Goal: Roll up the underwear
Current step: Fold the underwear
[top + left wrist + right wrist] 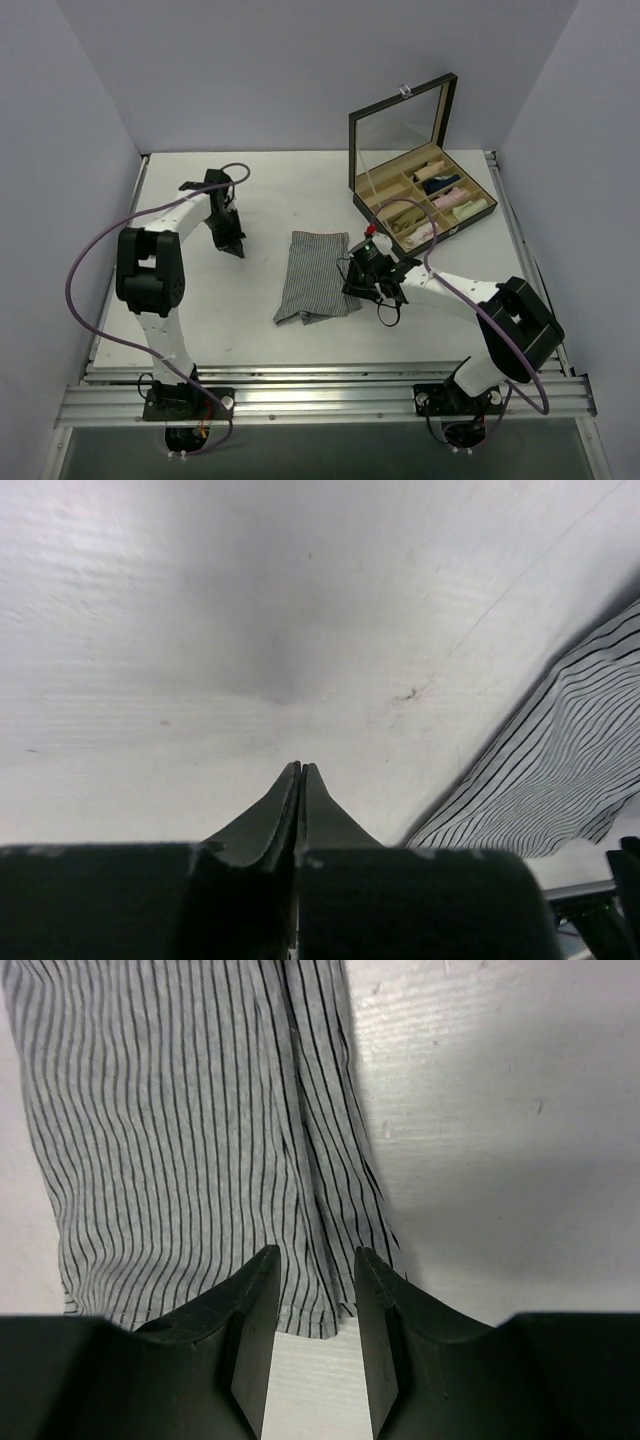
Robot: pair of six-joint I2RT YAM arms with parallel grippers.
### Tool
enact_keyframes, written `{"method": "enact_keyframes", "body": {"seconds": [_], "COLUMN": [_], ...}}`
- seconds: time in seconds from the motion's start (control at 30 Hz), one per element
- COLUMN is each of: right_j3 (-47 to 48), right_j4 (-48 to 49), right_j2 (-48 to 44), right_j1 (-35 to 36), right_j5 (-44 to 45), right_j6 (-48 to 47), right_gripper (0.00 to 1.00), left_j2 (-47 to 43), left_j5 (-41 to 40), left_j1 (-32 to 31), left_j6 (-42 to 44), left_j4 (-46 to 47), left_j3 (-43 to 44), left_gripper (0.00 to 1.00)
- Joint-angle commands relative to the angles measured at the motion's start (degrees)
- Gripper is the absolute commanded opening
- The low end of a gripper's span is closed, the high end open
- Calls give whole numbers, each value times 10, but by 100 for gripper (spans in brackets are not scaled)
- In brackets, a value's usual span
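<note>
The striped grey underwear [318,275] is lying flat on the table [260,190], midway between its left and right edges. The left gripper [301,772] is resting shut and empty beside it. The right gripper [316,1260] is hovering parted over the cloth's edge. Advice: pinch all layers squarely before rolling.

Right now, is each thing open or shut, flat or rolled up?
underwear, lying spread out on the table, not rolled yet.
left gripper, shut, holding nothing.
right gripper, open, poised over the underwear's edge.
box, lid standing open.
small garments, rolled up inside the box.
</note>
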Motion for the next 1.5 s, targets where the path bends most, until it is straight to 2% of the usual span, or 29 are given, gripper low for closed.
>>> {"method": "enact_keyframes", "body": {"seconds": [0.0, 0.07, 0.27, 0.5, 0.6, 0.63, 0.73, 0.93, 1.1, 1.33, 1.47], "right_j3": [-38, -51, -41, 9, 2, -2, -22, -62, -66, -57, -45], "right_j4": [24, 23, 4, -44, -44, -44, -33, 14, 49, 100, 65], "right_j2": [-21, -24, -32, -46, -47, -44, -27, 10, 29, 60, 49], "right_j1": [2, -5, -10, -25, -39, -48, -54, -48, 12, 118, 134], "right_j5": [-17, -17, 5, 18, 20, 22, 24, 14, 21, 21, 39], "right_j6": [25, 19, -27, -49, -49, -49, -57, -34, 1, 94, 125], "right_gripper": [32, 32, 32, 32, 24, 18, 8, 2, 1, 1, 1], "left_j2": [-6, -32, -123, -140, -146, -148, -158, -180, -205, -244, -254], "left_j5": [-22, -17, -12, 12, 21, 29, 46, 75, 99, 73, 73], "left_j1": [0, -7, -18, -18, -19, -19, -23, -85, -127, -123, -123], "left_j6": [16, 9, -16, -25, -27, -27, -30, -50, -69, -65, -60], "left_j4": [-33, -36, -25, -31, -24, -22, -16, 10, 40, 33, 33], "left_j3": [61, 68, 33, 7, -8, -12, -15, -33, -71, -118, -134], "left_gripper": [6, 11, 16, 17, 17, 17, 16, 18, 30, 34, 36]}}
